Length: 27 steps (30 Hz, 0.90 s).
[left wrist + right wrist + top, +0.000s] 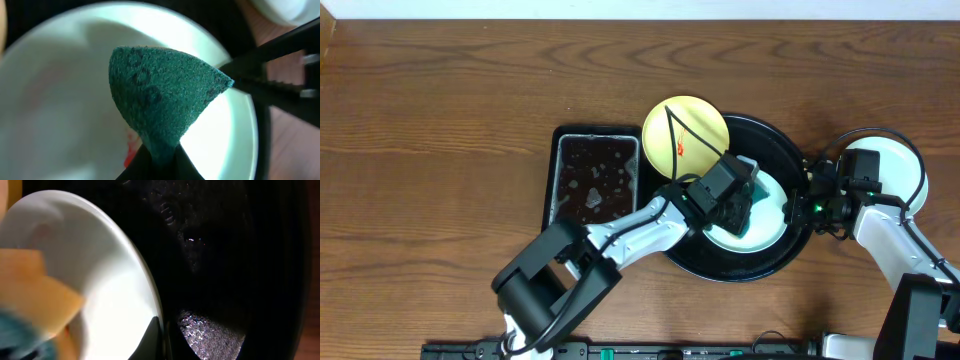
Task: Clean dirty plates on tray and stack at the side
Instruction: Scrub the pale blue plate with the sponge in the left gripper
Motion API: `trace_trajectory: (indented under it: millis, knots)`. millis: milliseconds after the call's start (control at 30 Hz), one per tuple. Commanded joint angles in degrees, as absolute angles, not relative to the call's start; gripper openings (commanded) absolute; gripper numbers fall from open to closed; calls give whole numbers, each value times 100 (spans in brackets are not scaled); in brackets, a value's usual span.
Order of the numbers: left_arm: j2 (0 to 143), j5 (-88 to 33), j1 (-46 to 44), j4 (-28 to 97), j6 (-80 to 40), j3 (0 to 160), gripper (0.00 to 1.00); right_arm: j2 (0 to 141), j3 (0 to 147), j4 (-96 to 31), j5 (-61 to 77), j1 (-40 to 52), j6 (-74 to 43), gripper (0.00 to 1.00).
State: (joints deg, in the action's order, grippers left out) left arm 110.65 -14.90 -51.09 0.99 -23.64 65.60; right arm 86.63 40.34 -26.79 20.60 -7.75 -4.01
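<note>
The round black tray (772, 137) holds a pale blue-white plate (772, 232), which also shows in the left wrist view (60, 95) with a red smear (130, 152). My left gripper (737, 205) is shut on a green sponge (160, 95) and holds it over this plate. My right gripper (802, 210) is shut on the plate's right rim (161, 330). The pale yellow plate (685, 130), with a red smear, lies over the tray's far-left rim. The second blue-white plate (895, 160) lies on the table right of the tray, partly under my right arm.
A smaller rectangular black tray (595, 180) with wet contents stands just left of the round tray. A dark cable crosses the yellow plate. Bare wood table lies to the left and far side.
</note>
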Motion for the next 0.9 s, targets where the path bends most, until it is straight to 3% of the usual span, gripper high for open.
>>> trace_trajectory:
  millis: [0, 167, 300, 533, 867]
  knots:
    - [11225, -1352, -5074, 368, -2403, 6613, 7, 8702, 4005, -2685, 2123, -707, -423, 1]
    - [11277, -213, -4984, 1417, -2298, 6615, 7, 8702, 4005, -2683, 2123, -707, -423, 1]
    - [11065, -593, -4875, 1507, -2303, 6698, 7, 8702, 4005, -2687, 2123, -707, -423, 1]
    - [10630, -1007, -4987, 891, -2440, 6978, 7, 8702, 4005, -2685, 2123, -707, -423, 1]
    - [11214, -1007, -5120, -27, -2777, 6978, 7, 8702, 4005, -2689, 2123, -707, -423, 1]
